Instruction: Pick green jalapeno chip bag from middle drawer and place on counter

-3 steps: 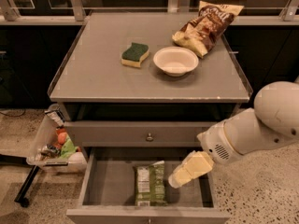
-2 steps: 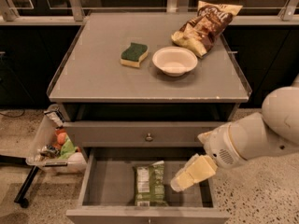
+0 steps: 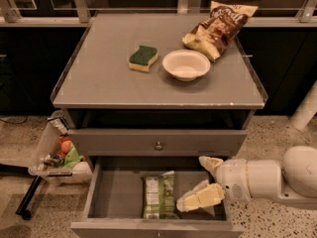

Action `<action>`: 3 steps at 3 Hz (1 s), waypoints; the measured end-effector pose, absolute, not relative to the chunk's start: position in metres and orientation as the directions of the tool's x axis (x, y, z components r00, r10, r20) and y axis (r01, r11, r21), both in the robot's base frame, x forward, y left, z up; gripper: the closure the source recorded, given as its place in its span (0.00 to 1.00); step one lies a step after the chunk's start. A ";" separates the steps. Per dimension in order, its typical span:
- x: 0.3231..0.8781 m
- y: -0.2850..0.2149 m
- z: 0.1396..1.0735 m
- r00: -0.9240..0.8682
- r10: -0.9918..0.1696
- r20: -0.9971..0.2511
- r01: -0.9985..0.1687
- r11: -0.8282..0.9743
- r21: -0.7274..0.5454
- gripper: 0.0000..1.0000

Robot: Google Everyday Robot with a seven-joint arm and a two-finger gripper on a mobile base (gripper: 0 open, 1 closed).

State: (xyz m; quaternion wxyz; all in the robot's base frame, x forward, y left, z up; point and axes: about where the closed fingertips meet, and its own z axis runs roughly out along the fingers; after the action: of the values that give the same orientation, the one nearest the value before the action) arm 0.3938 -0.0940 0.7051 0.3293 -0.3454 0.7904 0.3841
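Since the earlier frame the arm has dropped and swung in from the right, so the gripper [image 3: 203, 182] now sits lower, inside the right end of the open drawer [image 3: 116, 195] instead of over it. Nothing else has shifted. The bag [image 3: 158, 196] lies flat on the drawer floor, long side running front to back, a little right of centre. The jaws look spread wide and hold nothing: one finger points up toward the closed drawer [image 3: 158, 142] above, while the other reaches left along the floor, its tip just beside the bag's right edge and perhaps touching it. As I read it, this is the reach before the grasp. The risks come from that sideways approach. A finger sliding along the floor could push the light bag left instead of straddling it, or pinch only a crinkled edge that slips on the lift. The upper finger is near the closed drawer's front, so a steep lift could catch it there. The drawer's right wall also leaves the wrist little room. On the counter [image 3: 109, 78], the bowl [image 3: 185, 64], sponge [image 3: 143, 57] and brown bag [image 3: 220, 24] take up the middle and back right, so the left and front look the safer spots for setting the bag down.
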 end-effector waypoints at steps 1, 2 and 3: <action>0.392 -0.092 0.678 -0.525 -0.281 -0.804 -0.820 0.420 0.389 0.00; 0.391 -0.091 0.678 -0.524 -0.281 -0.804 -0.820 0.420 0.389 0.00; 0.384 -0.076 0.625 -0.512 -0.312 -0.801 -0.839 0.381 0.388 0.00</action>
State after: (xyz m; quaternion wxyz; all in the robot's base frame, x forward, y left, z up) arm 0.3838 -0.0758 0.6253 0.3214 -0.3754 0.7664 0.4104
